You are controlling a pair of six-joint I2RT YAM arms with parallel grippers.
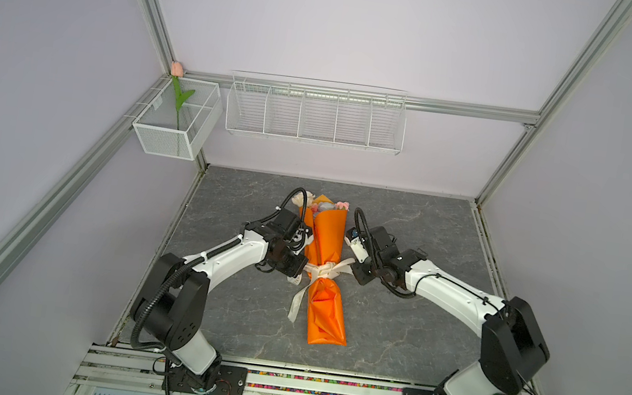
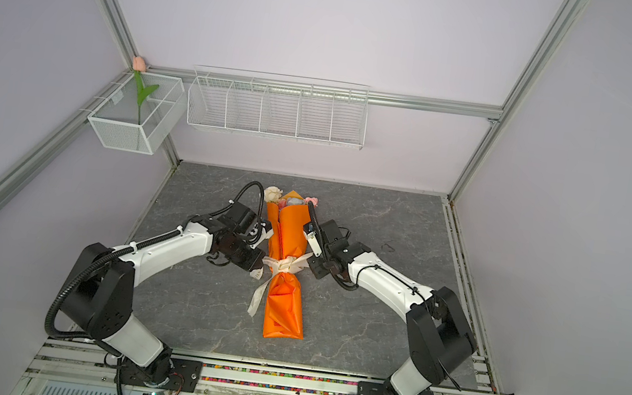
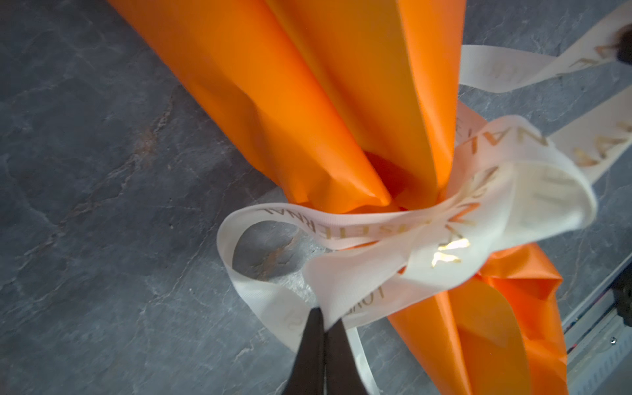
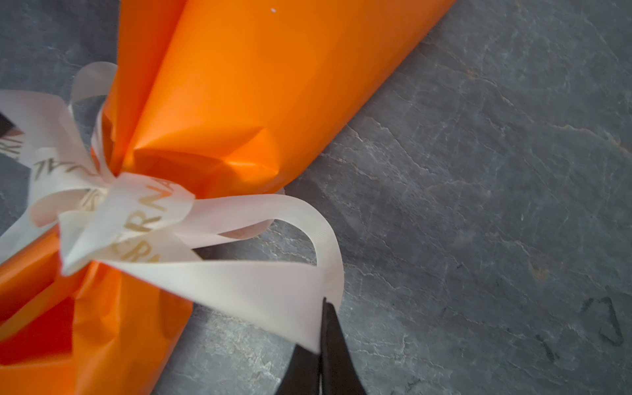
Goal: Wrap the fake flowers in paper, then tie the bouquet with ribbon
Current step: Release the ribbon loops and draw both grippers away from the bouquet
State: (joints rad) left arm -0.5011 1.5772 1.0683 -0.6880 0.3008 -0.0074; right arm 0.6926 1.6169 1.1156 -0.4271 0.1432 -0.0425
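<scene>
Your bouquet of fake flowers (image 1: 327,246) lies lengthwise at the middle of the counter (image 1: 414,325), blooms toward the far edge, wrapped in orange paper (image 1: 325,313). A cream ribbon (image 1: 328,271) (gold lettering on it) circles its waist. Your left end effector (image 3: 324,318) is pressed together, pinching one ribbon loop; your right end effector (image 4: 324,307) pinches the opposite loop.

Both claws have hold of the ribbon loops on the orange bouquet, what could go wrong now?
The left claw and right claw each pinch just the tip of a loop of the cream gold-lettered ribbon; a loop might slip free under tension. Uneven pulling could drag the orange paper-wrapped bouquet of fake flowers sideways, since nothing else pins it down.
</scene>
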